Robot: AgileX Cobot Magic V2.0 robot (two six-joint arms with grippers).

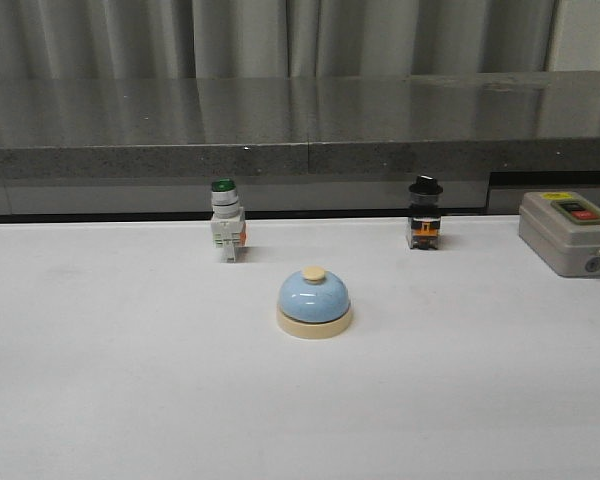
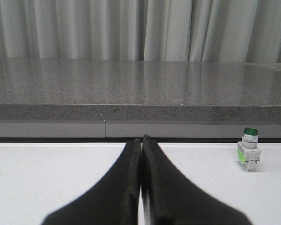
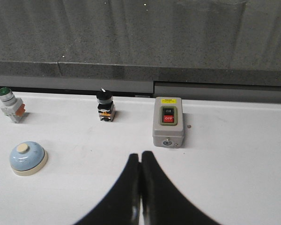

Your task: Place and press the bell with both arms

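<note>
The light-blue bell (image 1: 314, 300) with a cream base and cream button stands upright on the white table, near the middle. It also shows in the right wrist view (image 3: 27, 157). It is out of the left wrist view. No arm shows in the front view. My left gripper (image 2: 141, 139) is shut and empty, well above the table. My right gripper (image 3: 141, 154) is shut and empty, above the table and apart from the bell.
A green-capped white pushbutton switch (image 1: 226, 231) stands behind the bell to the left, also in the wrist views (image 2: 248, 150) (image 3: 10, 106). A black-knobbed switch (image 1: 424, 225) (image 3: 105, 106) stands behind to the right. A grey on/off box (image 1: 570, 232) (image 3: 168, 122) sits far right. A grey stone ledge (image 1: 300, 150) runs along the back.
</note>
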